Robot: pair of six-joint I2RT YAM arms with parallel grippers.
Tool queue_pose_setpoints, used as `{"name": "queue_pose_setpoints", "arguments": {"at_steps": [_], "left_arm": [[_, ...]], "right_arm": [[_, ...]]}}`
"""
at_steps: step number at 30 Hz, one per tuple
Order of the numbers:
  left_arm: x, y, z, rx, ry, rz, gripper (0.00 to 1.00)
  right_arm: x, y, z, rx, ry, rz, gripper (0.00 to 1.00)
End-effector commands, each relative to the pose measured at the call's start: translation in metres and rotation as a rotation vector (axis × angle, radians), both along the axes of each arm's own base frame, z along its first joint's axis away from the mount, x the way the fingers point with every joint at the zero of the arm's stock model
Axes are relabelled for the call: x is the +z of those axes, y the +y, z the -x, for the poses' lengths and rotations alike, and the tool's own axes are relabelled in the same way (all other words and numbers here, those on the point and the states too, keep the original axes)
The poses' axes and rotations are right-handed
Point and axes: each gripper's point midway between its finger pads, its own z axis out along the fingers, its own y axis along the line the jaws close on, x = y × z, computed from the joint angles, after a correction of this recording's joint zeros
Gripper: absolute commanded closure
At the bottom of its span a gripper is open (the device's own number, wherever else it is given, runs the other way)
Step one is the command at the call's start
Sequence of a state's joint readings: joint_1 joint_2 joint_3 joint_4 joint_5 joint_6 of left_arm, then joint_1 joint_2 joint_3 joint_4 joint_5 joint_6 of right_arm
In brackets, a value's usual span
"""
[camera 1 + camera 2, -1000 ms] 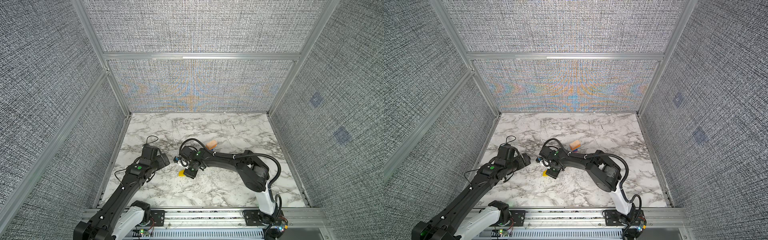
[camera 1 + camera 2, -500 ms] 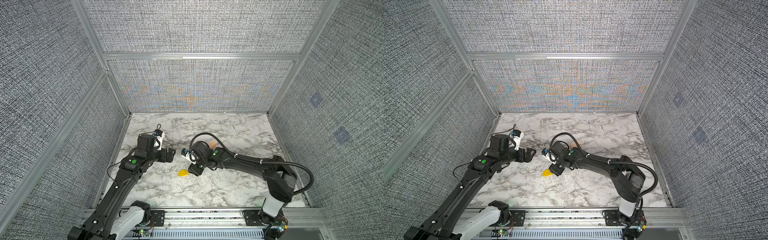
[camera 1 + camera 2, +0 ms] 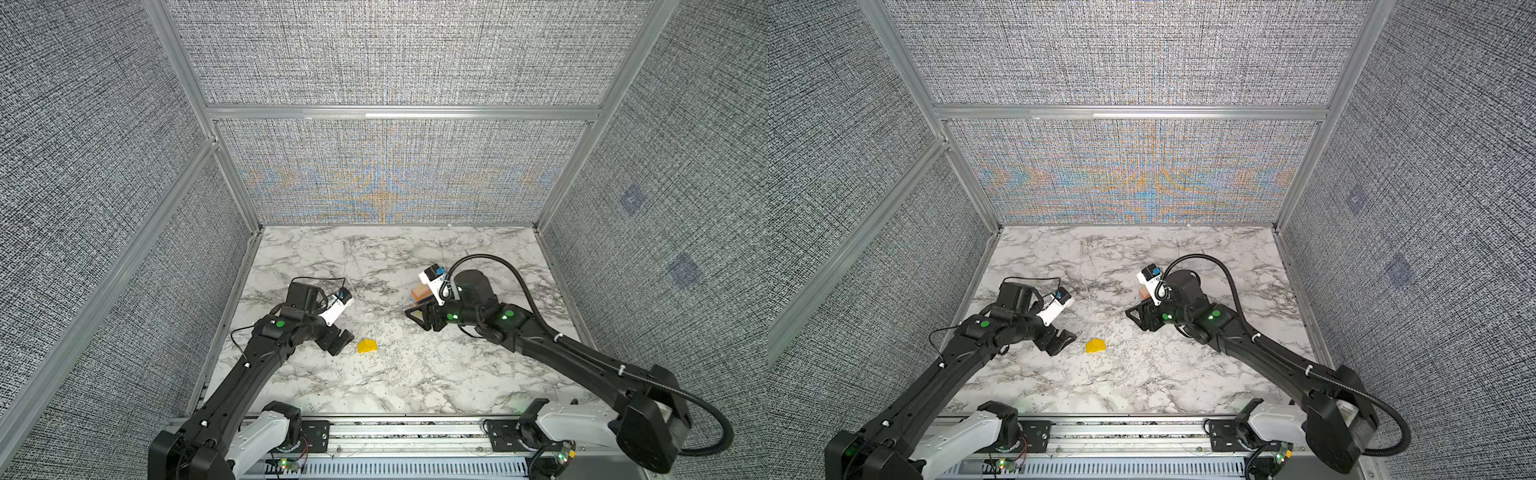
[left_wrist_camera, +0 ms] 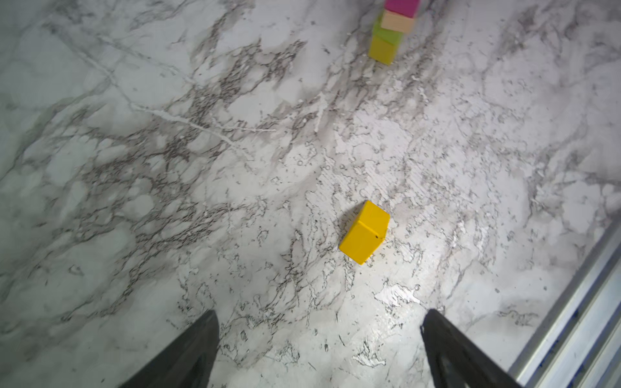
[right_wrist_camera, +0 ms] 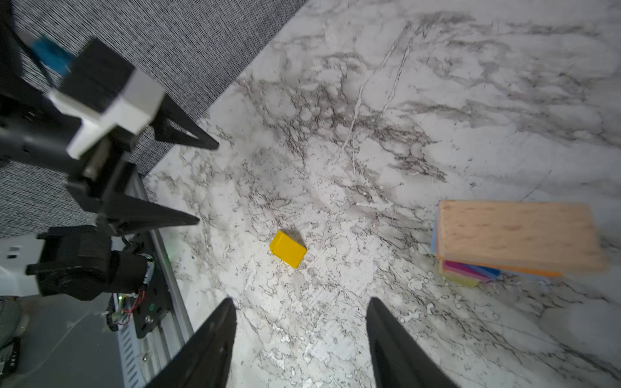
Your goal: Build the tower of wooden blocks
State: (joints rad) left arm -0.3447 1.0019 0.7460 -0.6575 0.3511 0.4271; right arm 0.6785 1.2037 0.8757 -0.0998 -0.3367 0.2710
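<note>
A yellow wedge (image 3: pixel 367 345) (image 3: pixel 1095 345) lies alone on the marble, also seen in the wrist views (image 4: pixel 364 231) (image 5: pixel 288 249). My left gripper (image 3: pixel 343 343) (image 3: pixel 1064 344) (image 4: pixel 321 314) hangs open and empty just left of it. The tower (image 4: pixel 391 30) (image 5: pixel 504 242) stands farther back right: yellow and lime at the bottom, magenta, blue and orange layers, a plain plank on top. In both top views the tower (image 3: pixel 419 293) (image 3: pixel 1143 293) is mostly hidden behind my right wrist camera. My right gripper (image 3: pixel 418 320) (image 3: pixel 1136 321) (image 5: pixel 301 300) is open and empty, just in front of the tower.
Grey fabric walls enclose the marble table (image 3: pixel 395 257) on three sides. An aluminium rail (image 3: pixel 407 428) (image 4: pixel 571 319) runs along the front edge, with both arm bases mounted on it. The left gripper (image 5: pixel 205 183) shows beside the wedge in the right wrist view.
My right gripper has pulled back from above the wedge to the right, toward the tower. The left gripper has swung in and turned toward the wedge. The wedge has not moved.
</note>
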Motion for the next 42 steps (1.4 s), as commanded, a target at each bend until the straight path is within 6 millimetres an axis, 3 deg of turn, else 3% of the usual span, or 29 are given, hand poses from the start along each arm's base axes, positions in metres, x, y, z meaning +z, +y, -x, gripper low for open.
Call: {"name": "queue_pose_setpoints", "arguments": {"at_steps": [1,8,14,22,29,42], "left_arm": [[-0.002,-0.014,0.017,-0.218,-0.085,-0.015,0.09],[-0.017,-0.017,0.027,-0.339,-0.112,-0.124,0.09],[-0.022,-0.032,0.022,-0.409,-0.109,-0.127,0.15],[-0.048,-0.049,0.017,-0.484,-0.011,-0.129,0.23],[-0.072,-0.053,0.004,-0.469,-0.003,-0.149,0.27],[-0.096,-0.059,-0.006,-0.465,0.044,-0.159,0.36]], "right_arm": [[0.023,-0.010,-0.003,-0.057,-0.027,-0.091,0.35],[0.039,-0.036,-0.006,-0.127,-0.051,-0.168,0.32],[0.034,-0.038,-0.011,-0.131,-0.013,-0.174,0.32],[0.016,-0.047,-0.010,-0.161,0.041,-0.179,0.32],[0.013,-0.058,-0.011,-0.190,0.030,-0.173,0.32],[0.005,-0.057,-0.014,-0.184,0.050,-0.169,0.32]]}}
